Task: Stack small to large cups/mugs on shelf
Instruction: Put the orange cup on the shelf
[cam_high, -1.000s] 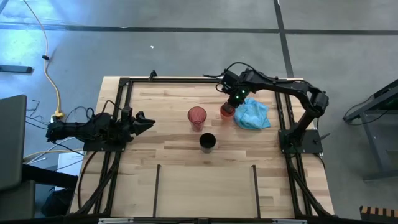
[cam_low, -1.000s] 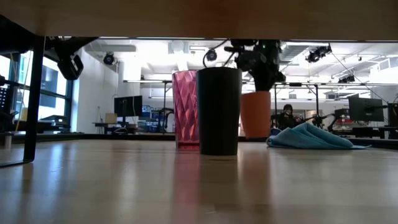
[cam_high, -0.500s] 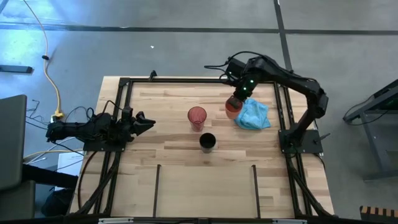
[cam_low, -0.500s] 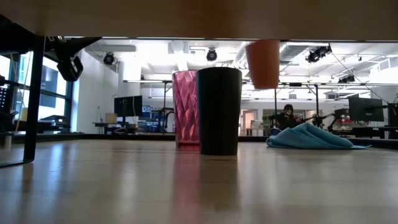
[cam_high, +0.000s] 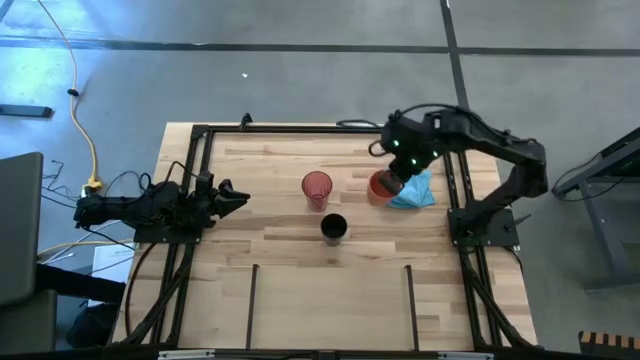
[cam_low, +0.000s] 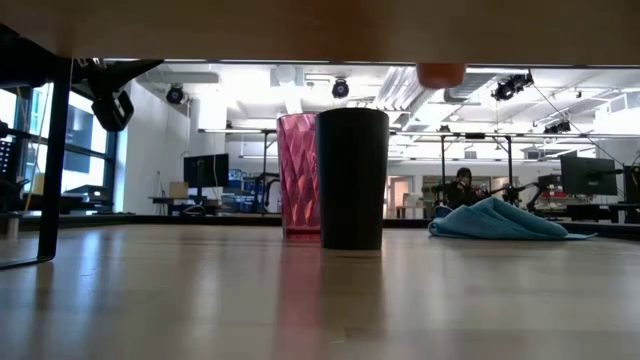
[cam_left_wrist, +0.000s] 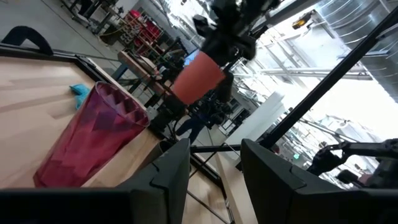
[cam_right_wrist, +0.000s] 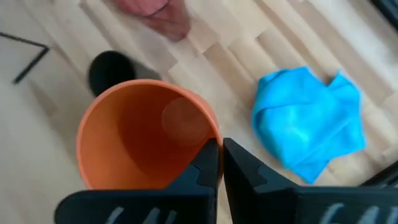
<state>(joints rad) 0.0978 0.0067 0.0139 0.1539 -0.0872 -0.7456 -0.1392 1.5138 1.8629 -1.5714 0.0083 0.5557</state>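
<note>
The left gripper is parked at the left edge of the tabletop, its jaws apart and nothing between them. Near the middle of the tabletop the red-pink cup is seen upright, with the black cup just beside it, nearer the front edge. To their right the orange cup is held well above the tabletop, its rim pinched by the closed jaws of the right gripper. Beneath and beside it a blue cloth is left crumpled. At the front edge, 2 thin black bars are seen on the shelf.
</note>
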